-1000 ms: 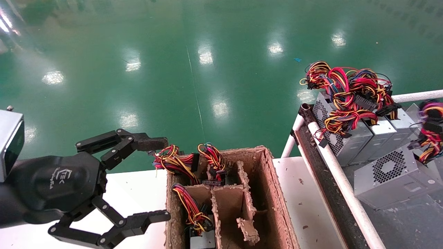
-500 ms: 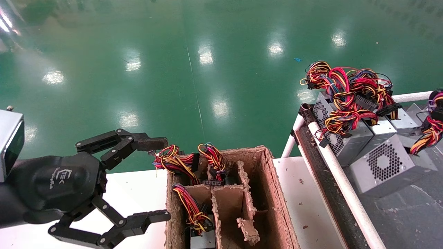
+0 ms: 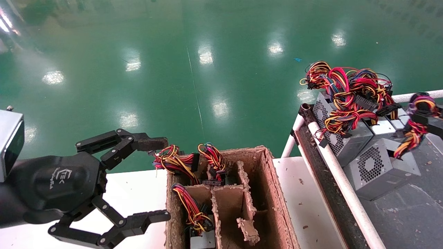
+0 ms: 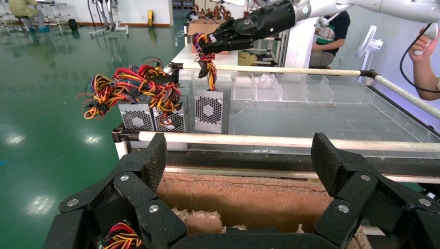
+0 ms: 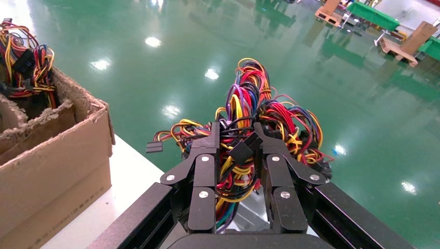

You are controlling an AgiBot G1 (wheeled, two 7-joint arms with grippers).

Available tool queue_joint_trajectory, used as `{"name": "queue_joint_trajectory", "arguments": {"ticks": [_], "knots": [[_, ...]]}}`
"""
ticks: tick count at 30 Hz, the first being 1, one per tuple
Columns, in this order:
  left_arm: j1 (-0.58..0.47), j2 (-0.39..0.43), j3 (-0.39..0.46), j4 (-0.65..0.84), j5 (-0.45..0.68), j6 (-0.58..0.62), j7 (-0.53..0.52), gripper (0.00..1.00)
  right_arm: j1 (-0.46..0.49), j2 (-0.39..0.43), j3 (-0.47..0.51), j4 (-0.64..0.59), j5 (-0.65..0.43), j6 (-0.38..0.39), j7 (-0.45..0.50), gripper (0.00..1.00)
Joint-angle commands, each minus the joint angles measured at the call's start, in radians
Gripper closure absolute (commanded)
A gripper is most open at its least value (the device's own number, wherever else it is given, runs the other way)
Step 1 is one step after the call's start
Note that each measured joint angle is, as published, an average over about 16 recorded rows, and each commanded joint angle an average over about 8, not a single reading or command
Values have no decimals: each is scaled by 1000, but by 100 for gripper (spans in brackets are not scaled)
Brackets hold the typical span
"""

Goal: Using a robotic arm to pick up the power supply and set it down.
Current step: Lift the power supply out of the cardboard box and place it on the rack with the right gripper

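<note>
Head view: the left end effector (image 3: 157, 180) hangs at 8 o'clock over the white surface (image 3: 138, 186), just beside the cardboard box (image 3: 273, 193), its two fingers spread wide with nothing between them. The box is split into compartments; wire bundles stand in those at its 9 to 11 o'clock side. On the grey conveyor surface (image 3: 408, 214) at 3 o'clock, behind a white rail (image 3: 342, 188), the power supply (image 3: 379, 169) sits with its honeycomb fan grille turned toward the rail. Its wire bundle (image 3: 413, 133) rises from its top to the right end effector (image 3: 420, 114), which enters from the frame edge at 3 o'clock and is clamped on the wires. Whether the box's underside touches the conveyor cannot be told. Just beyond it, toward 11 o'clock, a row of other grey units (image 3: 346, 138) carries a heap of tangled cables.

Left wrist view: the left end effector's black fingers (image 4: 148, 161) stand wide apart, framing the box's far wall. Beyond the rail, the power supply (image 4: 211, 110) stands upright beside the row of units, and the right end effector (image 4: 202, 44) grips the wires directly above it. The white robotic arm (image 4: 363, 5) runs off at 1 o'clock.

Right wrist view: the right end effector (image 5: 236, 140) is nearly closed on a thick knot of red, yellow and black wires (image 5: 249, 119). A patch of grey metal shows below, between the linkages. The cardboard box (image 5: 57, 150) lies at 9 o'clock.
</note>
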Motion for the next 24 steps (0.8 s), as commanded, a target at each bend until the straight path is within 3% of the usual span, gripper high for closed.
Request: {"name": "queue_joint_trajectory", "arguments": {"ticks": [1, 11, 12, 20, 24], "knots": [[0, 0, 0, 0, 0, 0, 0, 0, 16, -10, -19, 12, -6, 12, 7, 100], [0, 0, 0, 0, 0, 0, 0, 0, 216, -80, -157, -20, -82, 5, 46, 100], [0, 0, 0, 0, 0, 0, 0, 0, 237, -87, -170, -27, -91, -1, 49, 96], [0, 0, 0, 0, 0, 0, 0, 0, 380, -128, -260, -84, -165, -60, 81, 1], [0, 0, 0, 0, 0, 0, 0, 0, 421, -137, -284, -113, -188, -86, 89, 0]]}}
